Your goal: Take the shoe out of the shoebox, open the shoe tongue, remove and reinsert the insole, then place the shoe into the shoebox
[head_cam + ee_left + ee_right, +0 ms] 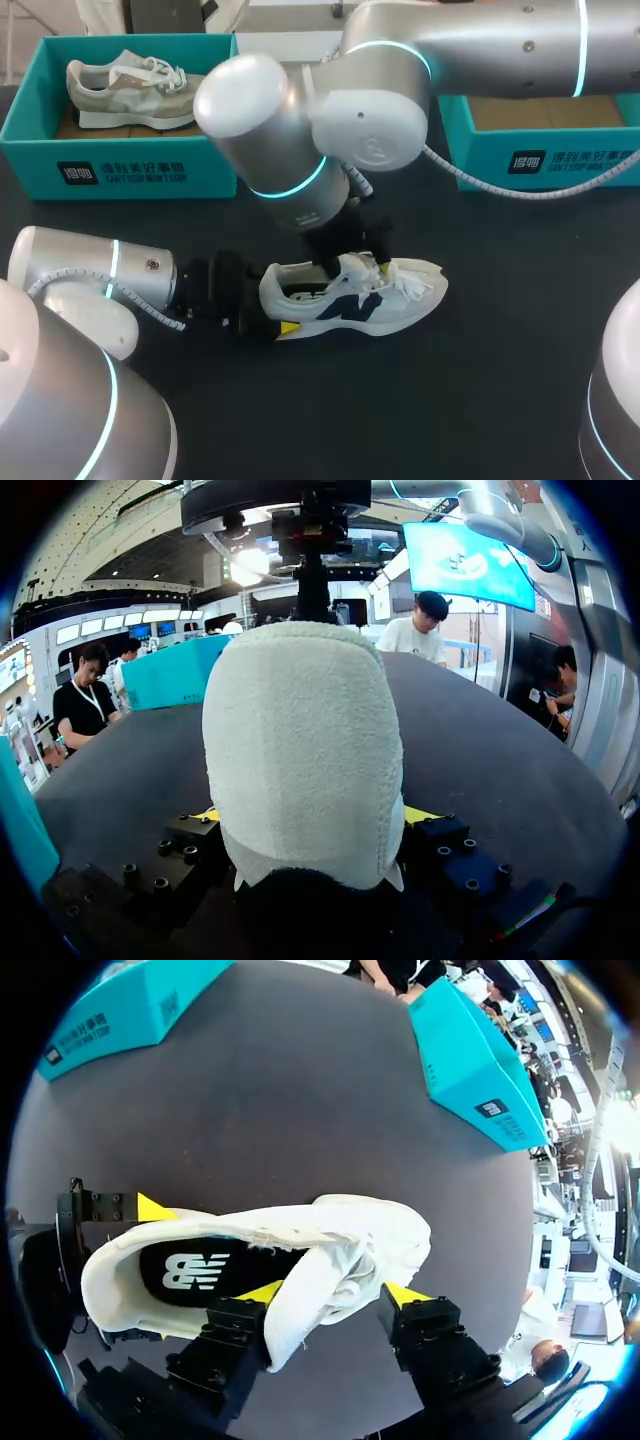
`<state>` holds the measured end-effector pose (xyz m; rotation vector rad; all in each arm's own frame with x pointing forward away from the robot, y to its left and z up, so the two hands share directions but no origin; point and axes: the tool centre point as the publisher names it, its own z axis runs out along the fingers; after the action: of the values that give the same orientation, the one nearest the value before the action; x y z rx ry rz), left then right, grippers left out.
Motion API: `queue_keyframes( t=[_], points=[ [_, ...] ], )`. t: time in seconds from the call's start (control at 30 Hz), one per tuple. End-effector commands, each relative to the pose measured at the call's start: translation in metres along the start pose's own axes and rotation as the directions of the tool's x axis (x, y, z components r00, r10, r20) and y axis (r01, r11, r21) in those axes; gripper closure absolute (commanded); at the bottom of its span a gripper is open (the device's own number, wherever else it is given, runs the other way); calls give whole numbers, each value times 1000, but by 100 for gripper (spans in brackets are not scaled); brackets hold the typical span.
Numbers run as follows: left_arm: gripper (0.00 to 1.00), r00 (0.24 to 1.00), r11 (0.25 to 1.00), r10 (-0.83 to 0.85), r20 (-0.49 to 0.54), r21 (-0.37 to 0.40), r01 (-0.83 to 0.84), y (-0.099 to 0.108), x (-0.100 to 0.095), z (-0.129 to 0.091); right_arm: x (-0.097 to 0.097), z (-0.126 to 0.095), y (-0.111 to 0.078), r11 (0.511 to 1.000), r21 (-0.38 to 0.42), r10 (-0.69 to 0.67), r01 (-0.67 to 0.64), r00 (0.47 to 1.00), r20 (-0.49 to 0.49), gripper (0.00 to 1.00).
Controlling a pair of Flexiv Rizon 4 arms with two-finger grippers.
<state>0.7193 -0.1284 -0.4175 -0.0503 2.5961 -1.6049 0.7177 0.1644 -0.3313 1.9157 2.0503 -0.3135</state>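
Light shoe (350,298), soft upper; stiff heel (300,750) clamped by left gripper (312,815), floppy tongue (330,1260) pinched by right gripper (333,1293).

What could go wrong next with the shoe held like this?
The left gripper holds the white shoe only at its heel, so a pull from the right gripper at the tongue may tilt it or slip it free. The laces lie close to the right gripper and might catch.

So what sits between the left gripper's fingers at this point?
The heel of the white shoe. It fills the left gripper, with a yellow tip against each side. The left wrist view shows this most plainly.
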Motion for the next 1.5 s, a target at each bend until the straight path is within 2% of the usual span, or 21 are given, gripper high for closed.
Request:
queue_keyframes(
  t=[0.03,0.07,0.1,0.13,0.4,0.47,0.5,0.57,0.7,0.83,0.93,1.07,1.23,1.3,1.37,1.5],
  points=[
    [100,1000,1000,0,0,-3,0,1,2,3,-4,-9,-1,1000,-3,-4,4,1000,-2,78],
    [100,1000,1000,0,0,-3,0,1,2,3,-4,-9,-2,1000,-4,-4,4,1000,-3,84],
    [100,1000,1000,0,0,-3,0,1,2,3,-4,-10,-2,1000,-4,-9,9,1000,-20,96],
    [100,1000,1000,0,0,-3,0,1,2,3,-4,-9,-2,1000,-5,-9,9,1000,-18,100],
    [100,1000,1000,0,0,-3,0,1,2,3,-6,-10,7,998,-9,-68,67,995,-76,100],
    [100,1000,1000,0,0,-3,0,1,2,3,-7,-10,11,991,-23,-133,131,983,-127,100],
    [100,1000,1000,0,0,-3,0,1,2,3,-8,-10,13,988,-28,-152,150,981,-121,100],
    [100,1000,1000,0,0,-3,0,1,2,3,-11,-6,17,969,-50,-246,241,954,-171,100],
    [100,1000,1000,0,0,-3,0,1,2,3,-21,-5,24,939,-83,-345,335,920,-188,100],
    [100,1000,1000,0,0,-3,0,1,2,3,-26,-10,31,870,-119,-493,479,838,-233,100],
    [100,1000,1000,0,0,-3,0,1,2,3,-27,-11,36,815,-113,-578,569,781,-236,100],
    [100,1000,1000,0,0,-3,0,1,2,3,-30,-13,40,765,-105,-640,636,729,-241,100],
    [100,1000,1000,0,0,-3,0,1,2,3,-43,-11,43,689,-90,-716,719,655,-240,100],
    [100,1000,1000,0,0,-3,0,1,2,3,-50,-10,42,670,-86,-733,737,639,-234,100],
    [100,1000,1000,0,0,-3,0,1,2,3,-57,-8,41,683,-79,-719,727,648,-251,100],
    [100,1000,1000,0,0,-3,0,1,2,3,-57,-8,41,683,-79,-719,727,648,-251,100]
  ],
)
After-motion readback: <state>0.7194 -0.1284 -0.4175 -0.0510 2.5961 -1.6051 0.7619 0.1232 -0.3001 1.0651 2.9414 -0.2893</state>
